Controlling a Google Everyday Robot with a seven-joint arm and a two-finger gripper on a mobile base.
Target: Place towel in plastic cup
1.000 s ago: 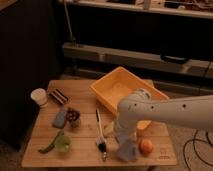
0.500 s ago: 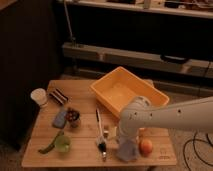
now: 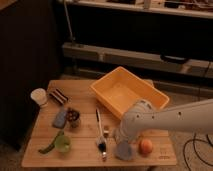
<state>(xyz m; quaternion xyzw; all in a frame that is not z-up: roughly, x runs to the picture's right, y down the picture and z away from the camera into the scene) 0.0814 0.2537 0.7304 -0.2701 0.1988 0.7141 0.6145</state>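
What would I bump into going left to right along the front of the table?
small green cup → dark-handled brush → crumpled grey-blue towel, with the robot's claw down right above it → round orange fruit

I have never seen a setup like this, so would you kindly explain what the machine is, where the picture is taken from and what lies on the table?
The white shape is a robot's single arm, reaching in from the picture's right over a wooden table. One camera looks down on the table from its front; its mounting is not on record. The gripper at the arm's end is down at a grey-blue towel near the front edge, beside an orange fruit. Also there: a yellow bin, a white cup at far left, a green cup and a dark utensil. Whether it holds the towel I cannot tell.
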